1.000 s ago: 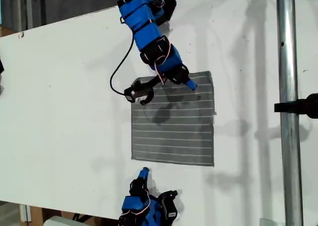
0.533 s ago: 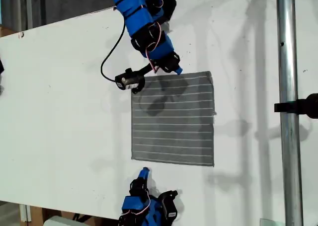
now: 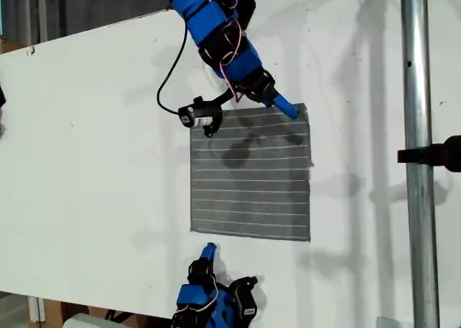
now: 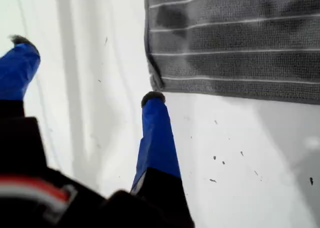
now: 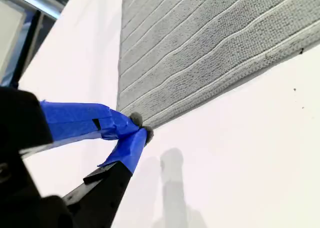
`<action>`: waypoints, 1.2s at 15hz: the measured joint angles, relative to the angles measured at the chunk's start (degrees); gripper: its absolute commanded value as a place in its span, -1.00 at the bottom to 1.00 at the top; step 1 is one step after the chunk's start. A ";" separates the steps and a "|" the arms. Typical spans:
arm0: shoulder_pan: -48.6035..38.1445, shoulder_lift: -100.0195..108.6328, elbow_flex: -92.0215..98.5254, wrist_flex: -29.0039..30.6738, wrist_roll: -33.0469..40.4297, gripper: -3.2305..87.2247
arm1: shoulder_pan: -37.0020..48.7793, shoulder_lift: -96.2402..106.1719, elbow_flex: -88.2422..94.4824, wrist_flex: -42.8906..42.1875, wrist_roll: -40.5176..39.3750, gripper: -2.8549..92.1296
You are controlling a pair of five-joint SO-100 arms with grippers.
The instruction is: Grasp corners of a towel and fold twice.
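The grey striped towel [image 3: 251,173] lies flat on the white table [image 3: 94,162]. My second gripper [image 3: 292,113] comes in from the far side and is open, one tip [image 5: 141,128] resting at the towel's [image 5: 210,42] far edge, beside the corner [image 3: 304,109] on the exterior view's right. No fabric looks lifted there. My first gripper [image 3: 209,251] sits at the near table edge and stands shut [image 4: 86,67]. Its blue fingers end just short of the towel's [image 4: 240,42] near corner [image 4: 152,80], without touching it.
A vertical metal pole [image 3: 414,155] with a black clamp [image 3: 436,155] stands at the exterior view's right. A black cable [image 3: 169,90] loops from the second arm to its camera [image 3: 198,117], near the towel's far corner on the exterior view's left.
My second gripper drew back off the towel toward the far side, then swung to the exterior view's right, to the far corner there. The first arm and the towel have not moved.
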 measured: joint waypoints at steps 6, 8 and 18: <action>0.00 0.00 0.00 0.00 0.00 -0.99 | -1.14 -20.48 -3.60 2.02 1.93 0.07; 0.00 0.00 0.00 0.00 0.00 -0.99 | -1.14 -27.77 -8.09 2.37 2.02 0.07; 0.00 0.00 0.00 0.00 0.00 -0.99 | 0.79 -41.40 -20.30 1.32 3.69 -0.94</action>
